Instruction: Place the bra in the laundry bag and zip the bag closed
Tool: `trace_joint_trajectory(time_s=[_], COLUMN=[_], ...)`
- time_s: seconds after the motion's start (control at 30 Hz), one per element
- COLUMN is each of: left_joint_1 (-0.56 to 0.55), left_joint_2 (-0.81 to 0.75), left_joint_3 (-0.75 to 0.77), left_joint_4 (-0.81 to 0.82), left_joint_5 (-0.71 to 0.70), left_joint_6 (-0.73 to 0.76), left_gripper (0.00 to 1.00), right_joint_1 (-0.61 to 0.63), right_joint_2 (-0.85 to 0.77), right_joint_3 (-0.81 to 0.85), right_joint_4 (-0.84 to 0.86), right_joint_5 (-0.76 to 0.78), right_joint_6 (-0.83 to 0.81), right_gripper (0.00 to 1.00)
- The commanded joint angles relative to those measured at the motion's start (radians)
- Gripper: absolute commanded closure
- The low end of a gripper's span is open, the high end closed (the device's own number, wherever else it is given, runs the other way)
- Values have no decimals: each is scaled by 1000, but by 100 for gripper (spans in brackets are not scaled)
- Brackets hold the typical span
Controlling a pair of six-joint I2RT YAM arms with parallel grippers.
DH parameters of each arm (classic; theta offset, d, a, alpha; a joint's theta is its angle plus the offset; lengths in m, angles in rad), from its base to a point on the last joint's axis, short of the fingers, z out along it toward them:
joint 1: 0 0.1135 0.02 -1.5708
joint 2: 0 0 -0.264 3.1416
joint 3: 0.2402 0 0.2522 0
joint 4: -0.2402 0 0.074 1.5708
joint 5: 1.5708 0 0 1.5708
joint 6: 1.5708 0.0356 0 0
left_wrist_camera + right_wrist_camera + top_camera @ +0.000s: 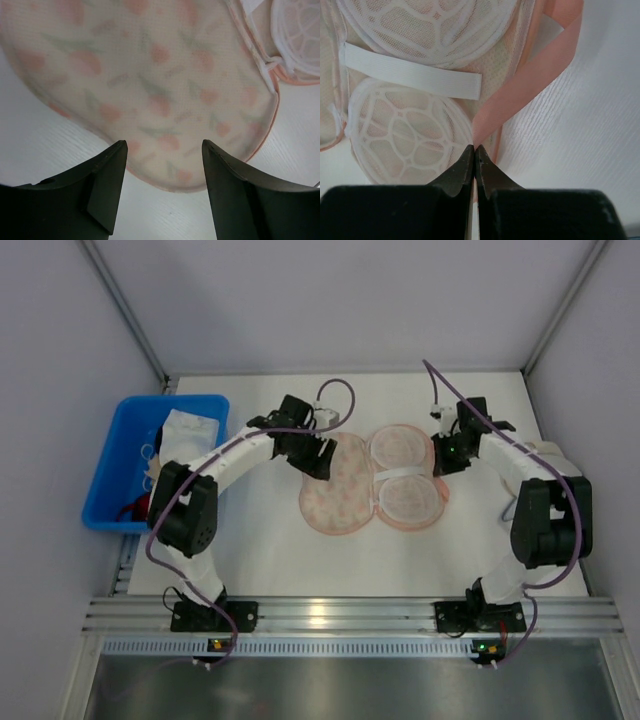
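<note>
The laundry bag (335, 490) lies open mid-table; its left lobe shows the peach printed side, and its right lobe (405, 485) holds two white mesh domes under a white elastic strap. My left gripper (322, 455) is open, hovering over the left lobe's (160, 90) edge, with nothing between its fingers (164, 143). My right gripper (441, 455) is shut (474, 148) on the bag's pink rim band (520, 90) beside the near dome (405, 132). A pale white garment, apparently the bra (190, 430), lies in the blue bin.
The blue bin (110, 465) stands at the far left with red and dark garments inside. A beige item (548, 452) lies behind the right arm. Grey walls close in the table on three sides.
</note>
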Motion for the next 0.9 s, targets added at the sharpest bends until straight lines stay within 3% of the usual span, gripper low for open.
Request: trace_joint_trajectory(time_s=[0.0, 0.23, 0.5, 0.73, 0.87], left_joint_1=[-26, -25, 84, 220, 233], left_joint_2=[65, 240, 259, 259, 207], left_joint_3=[62, 134, 111, 158, 163], left_joint_4=[27, -31, -117, -123, -147], left_joint_5=[-24, -206, -361, -349, -236], left_joint_6=[-9, -25, 46, 121, 197], left_gripper=[33, 33, 34, 34, 25], right_joint_1=[-8, -10, 6, 4, 13], right_joint_2=[15, 75, 142, 213, 221], right_joint_3=[2, 24, 36, 110, 96], right_joint_4=[36, 50, 90, 88, 72], right_joint_5=[-3, -47, -145, -185, -217], right_joint_6=[14, 18, 56, 88, 82], right_gripper=[100, 100, 100, 100, 100])
